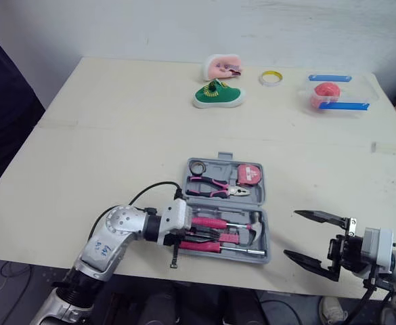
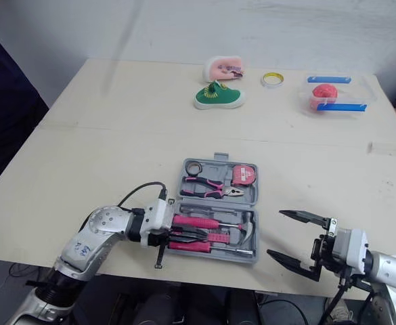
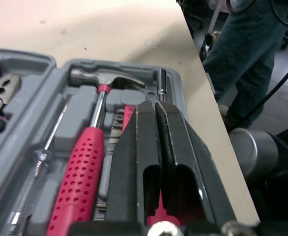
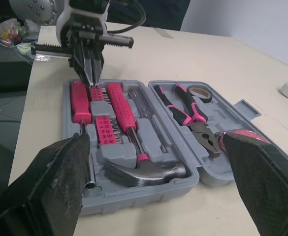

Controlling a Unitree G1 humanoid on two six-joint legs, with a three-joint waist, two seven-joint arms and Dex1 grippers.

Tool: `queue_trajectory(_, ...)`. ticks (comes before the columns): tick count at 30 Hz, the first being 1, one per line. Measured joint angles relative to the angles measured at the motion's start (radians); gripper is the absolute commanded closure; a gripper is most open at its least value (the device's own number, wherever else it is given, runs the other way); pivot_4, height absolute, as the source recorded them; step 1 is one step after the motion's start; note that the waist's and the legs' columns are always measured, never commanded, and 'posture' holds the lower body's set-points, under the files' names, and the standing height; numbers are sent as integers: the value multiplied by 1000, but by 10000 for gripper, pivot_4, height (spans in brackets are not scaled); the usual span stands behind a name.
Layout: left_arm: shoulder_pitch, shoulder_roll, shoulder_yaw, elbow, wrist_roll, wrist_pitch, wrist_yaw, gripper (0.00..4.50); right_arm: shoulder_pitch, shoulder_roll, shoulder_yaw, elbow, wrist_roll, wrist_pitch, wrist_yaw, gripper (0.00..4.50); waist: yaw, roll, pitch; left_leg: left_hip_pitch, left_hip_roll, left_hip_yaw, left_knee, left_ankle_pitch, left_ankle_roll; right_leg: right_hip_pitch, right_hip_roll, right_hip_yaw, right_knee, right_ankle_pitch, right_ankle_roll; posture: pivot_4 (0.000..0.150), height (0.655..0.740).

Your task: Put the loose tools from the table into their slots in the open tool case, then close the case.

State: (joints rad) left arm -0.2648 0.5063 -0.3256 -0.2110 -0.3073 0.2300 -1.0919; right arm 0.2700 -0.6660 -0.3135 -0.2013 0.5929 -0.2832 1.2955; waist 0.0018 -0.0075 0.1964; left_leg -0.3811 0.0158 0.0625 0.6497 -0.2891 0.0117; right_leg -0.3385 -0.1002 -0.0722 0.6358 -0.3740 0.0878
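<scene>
Grey tool case (image 4: 134, 200) was seen open at the tabletop's (image 1: 116, 149) front edge, pink hammer (image 1: 218, 223) laid left-right, head rightward. Left tool (image 4: 91, 78) was pinched shut over it, right tool (image 1: 291, 234) spread wide beside.

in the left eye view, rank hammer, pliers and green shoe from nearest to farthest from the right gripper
1. hammer, in the tool case's near half, just left of the right gripper
2. pliers, in its far half
3. green shoe, at the table's far side
</scene>
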Motion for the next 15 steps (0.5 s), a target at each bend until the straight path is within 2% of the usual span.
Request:
queue_trajectory(9, -21, -6, -39, 61, 46, -45, -33, 44607, 39, 0, 2, -35, 1, 22, -2, 0, 0, 0, 0, 1, 0, 0, 0, 0, 0, 0, 0, 0, 0, 0, 0, 1500, 7400)
queue_trajectory(15, -22, 1, -72, 38, 91, -20, 5, 44607, 37, -3, 1, -37, 0, 32, -17, 0, -1, 2, -2, 14, 1, -1, -3, -4, 1, 16, 0, -1, -7, 0, 0, 1500, 7400)
